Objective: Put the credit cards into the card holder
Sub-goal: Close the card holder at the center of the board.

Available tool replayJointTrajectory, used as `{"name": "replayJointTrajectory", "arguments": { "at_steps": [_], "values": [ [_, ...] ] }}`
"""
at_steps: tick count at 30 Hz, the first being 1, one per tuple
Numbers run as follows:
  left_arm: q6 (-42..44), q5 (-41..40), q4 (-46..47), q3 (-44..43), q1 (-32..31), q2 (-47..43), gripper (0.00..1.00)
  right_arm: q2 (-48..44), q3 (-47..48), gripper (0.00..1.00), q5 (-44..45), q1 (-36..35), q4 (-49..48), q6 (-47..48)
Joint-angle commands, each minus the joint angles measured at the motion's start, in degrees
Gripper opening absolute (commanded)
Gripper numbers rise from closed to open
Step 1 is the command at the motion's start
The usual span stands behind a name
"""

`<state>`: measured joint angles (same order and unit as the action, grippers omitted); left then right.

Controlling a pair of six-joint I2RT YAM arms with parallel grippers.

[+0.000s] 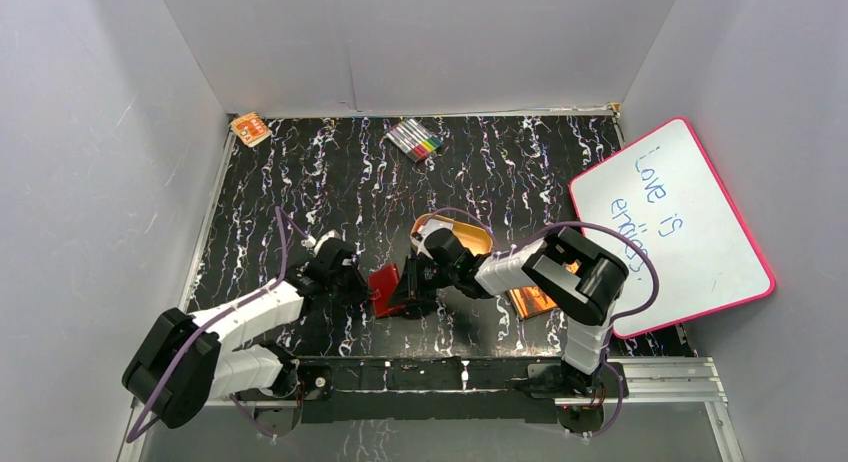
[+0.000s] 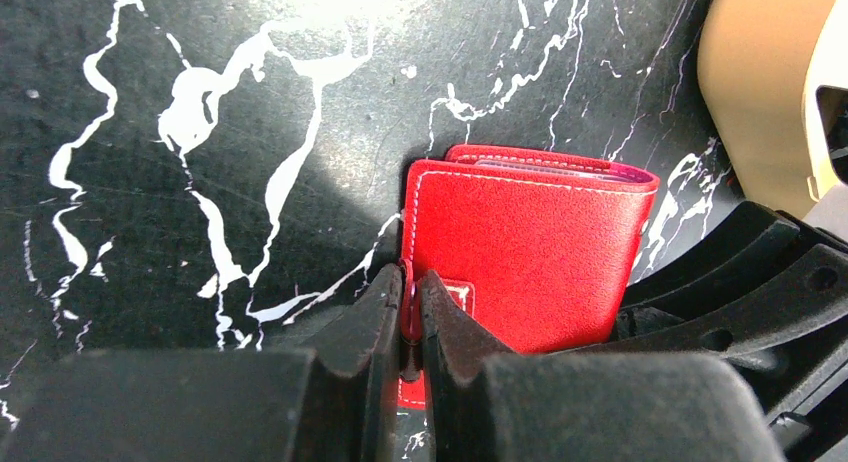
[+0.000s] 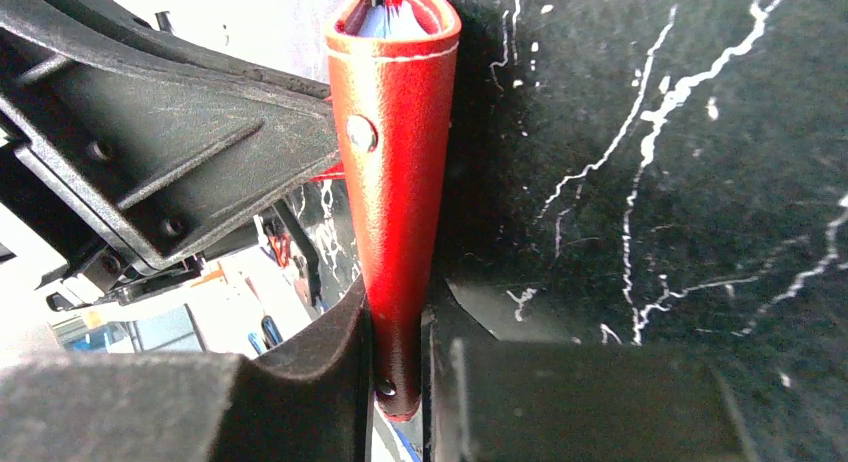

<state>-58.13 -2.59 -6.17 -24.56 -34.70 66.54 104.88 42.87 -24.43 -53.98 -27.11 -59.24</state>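
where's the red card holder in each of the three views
Top external: card holder, low centre.
Left wrist: card holder, right of centre, broad red face showing.
Right wrist: card holder, left of centre, seen edge-on.
Shared landmark: the black, white-veined table.

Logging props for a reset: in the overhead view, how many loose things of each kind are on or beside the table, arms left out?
Red card holder: 1
Orange tray: 1
Orange-brown book: 1
Marker pack: 1
Small orange box: 1
Whiteboard: 1
Total: 6

Overhead view from behind; both wrist views close on the card holder (image 2: 520, 262).
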Motion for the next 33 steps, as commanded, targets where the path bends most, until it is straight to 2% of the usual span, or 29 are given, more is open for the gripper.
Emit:
{"name": "replayJointTrajectory", "arguments": {
  "at_steps": [1, 3, 4, 6, 8, 11, 12, 16, 19, 21, 24, 30, 33],
  "values": [
    [1.4, -2.7, -11.4, 1.5, -0.2, -1.2, 0.0, 0.0, 2.3, 0.1, 0.4, -1.6, -0.5, 2.6],
    [1.4, -3.9, -15.2, -1.3, -0.2, -3.6, 0.01, -2.4, 3.4, 0.0, 1.6, -1.7, 2.6, 5.0],
    [1.5, -4.7, -17.9, -3.5, -0.2, -4.9, 0.1, -4.4, 4.1, 0.0, 2.7, -1.6, 5.6, 6.8],
    [1.8, -6.4, -23.7, -8.6, -0.2, -8.0, 0.37, -10.4, 5.8, 0.0, 5.8, -1.6, 12.8, 11.1],
    [2.3, -8.9, -29.3, -14.6, -0.1, -11.4, 0.59, -16.3, 8.1, 0.0, 9.6, -1.7, 21.2, 15.5],
    [3.8, -15.2, -36.8, -26.3, 0.0, -15.0, 0.85, -24.1, 12.6, 0.0, 16.7, -1.5, 34.0, 25.4],
    [4.5, -17.5, -38.8, -29.8, 0.1, -16.2, 0.88, -25.6, 15.6, 0.0, 20.9, -1.4, 41.3, 30.3],
    [9.0, -27.6, -39.8, -41.0, 0.1, -19.5, 0.9, -28.2, 30.4, 0.0, 38.4, -1.0, 56.9, 52.0],
    [16.0, -30.1, -28.7, -43.1, 0.1, -23.2, 0.9, -29.3, 39.4, 0.0, 47.6, -1.0, 58.9, 64.0],
    [20.2, -27.0, -20.6, -43.1, 0.1, -24.2, 0.9, -30.7, 42.5, 0.0, 51.5, -1.0, 56.2, 70.2],
    [21.0, -19.8, -14.2, -45.2, 0.1, -21.7, 0.9, -33.1, 42.3, 0.0, 57.0, -2.1, 49.5, 77.0],
    [14.9, -1.7, -2.2, -44.7, 0.1, -14.4, 0.91, -35.3, 36.7, 0.0, 68.9, -5.0, 37.5, 86.5],
    [11.7, 4.1, 5.4, -41.7, 0.1, -13.7, 0.91, -35.8, 31.6, 0.0, 76.1, -7.5, 25.0, 95.4]
  ]
}}
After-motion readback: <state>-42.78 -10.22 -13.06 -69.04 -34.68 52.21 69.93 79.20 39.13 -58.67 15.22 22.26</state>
